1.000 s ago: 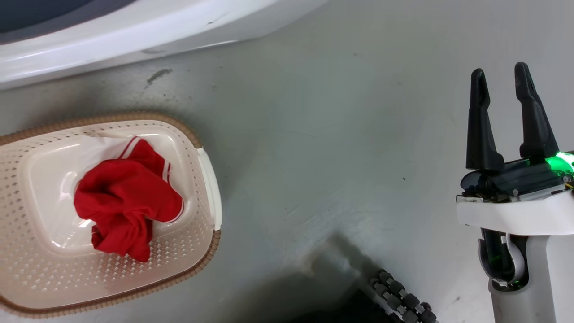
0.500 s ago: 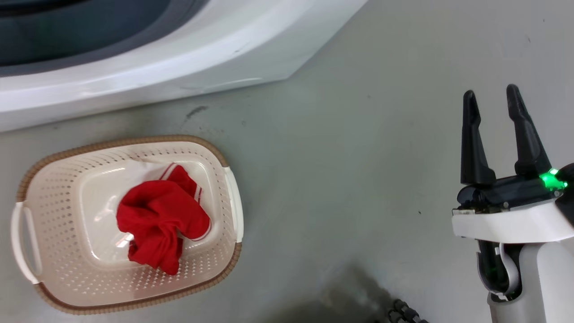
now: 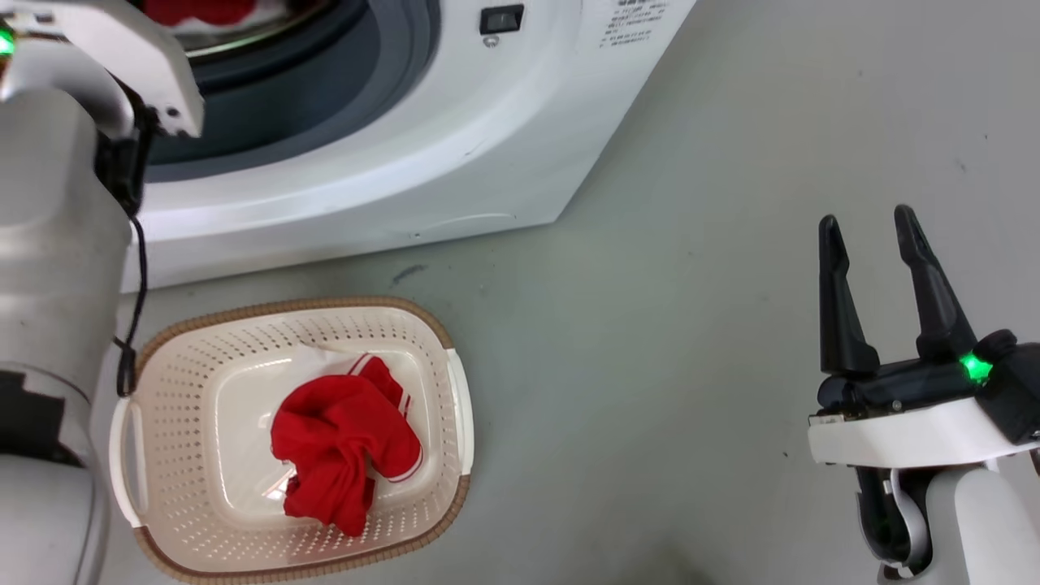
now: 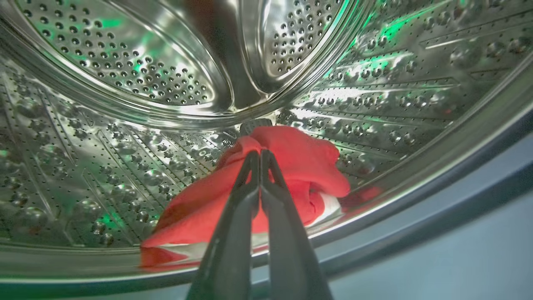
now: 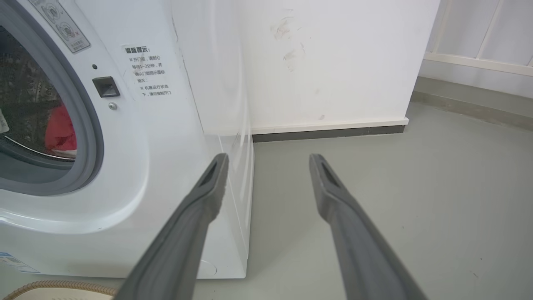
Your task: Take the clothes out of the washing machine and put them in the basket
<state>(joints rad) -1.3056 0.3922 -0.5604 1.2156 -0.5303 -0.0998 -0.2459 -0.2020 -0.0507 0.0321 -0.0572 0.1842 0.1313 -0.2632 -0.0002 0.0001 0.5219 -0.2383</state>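
Left gripper (image 4: 260,153): fingers pressed together on a fold of the red garment (image 4: 300,166) inside the washing machine (image 3: 406,179), arm reaching in at far left. Right gripper (image 3: 867,216): fingers spread, empty, pointing away above the floor (image 3: 650,325), near right. Second garment (image 3: 345,447) lies in the basket (image 3: 284,305).

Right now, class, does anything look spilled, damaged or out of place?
Nothing spilled or askew; the clothes lie in basket and drum. Only a dark scuff on the floor before the washing machine and smudges on the wall.
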